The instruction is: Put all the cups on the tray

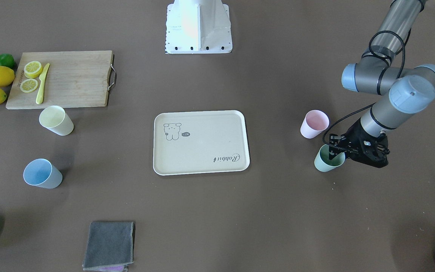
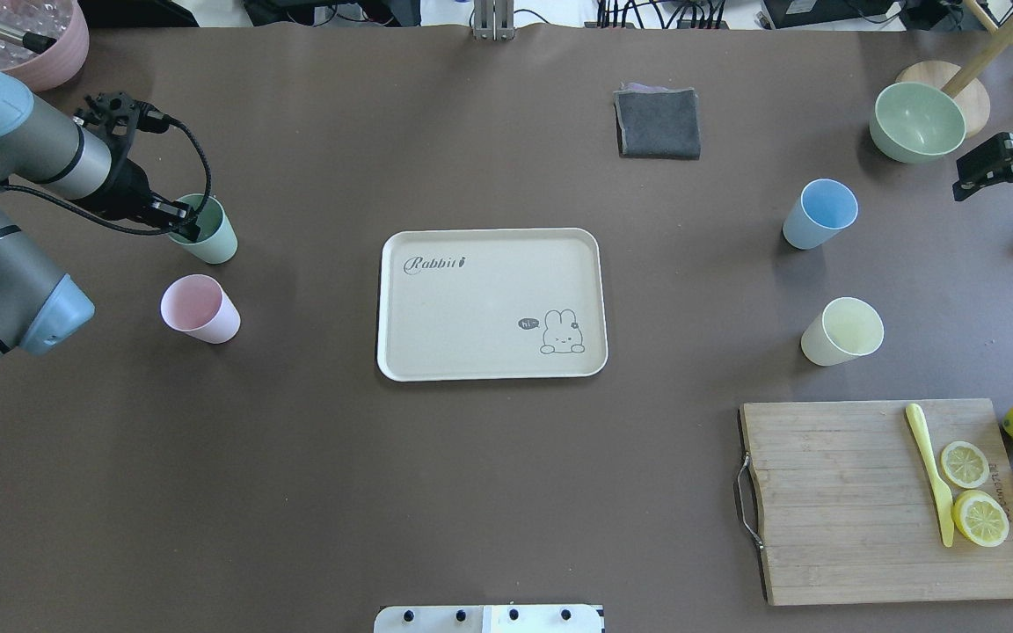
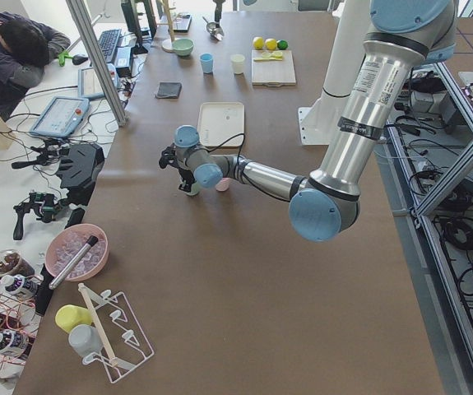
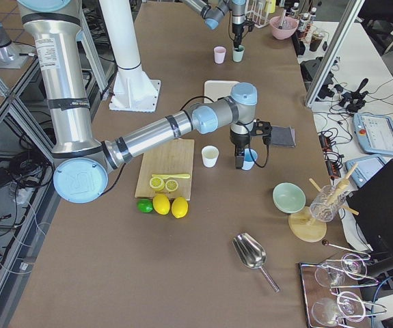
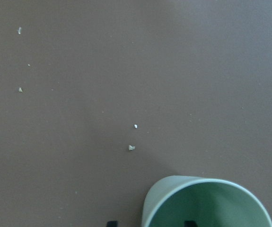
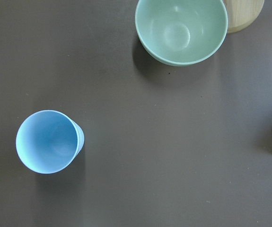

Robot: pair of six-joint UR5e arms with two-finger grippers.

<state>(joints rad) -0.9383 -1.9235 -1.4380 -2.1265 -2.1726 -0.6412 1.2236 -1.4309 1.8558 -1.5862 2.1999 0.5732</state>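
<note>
Since the tray [image 2: 489, 299] lies bare: the step in hand is, by my judgement, the very first cup, with all four standing on the counter [image 2: 506, 492].
Tray: middle of the counter, flat, nothing on it.
Mint green cup [image 2: 216, 237]: upright on the far left, well apart from the tray.
Left jaws: half open, set over the mint green cup's rim, one jaw inside the wall and one outside. My wrist view shows a gap on either side of the wall, so I grip nothing yet.
Pink cup [image 2: 199, 308]: upright on the left, nearer to me than the mint green cup, close to it but apart.
Light blue cup [image 2: 820, 214]: upright on the far right.
Pale yellow cup [image 2: 842, 331]: upright on the right, nearer than the blue one.
Right jaws: at the far right edge, near the pale green bowl [image 2: 915, 121], looking down on the light blue cup. They are wide open.
Next move: close on the mint wall, lift straight up, carry right, and set the cup down inside the tray's rim.
Care: a one-wall pinch may tilt the cup, and the pink cup stands close.
</note>
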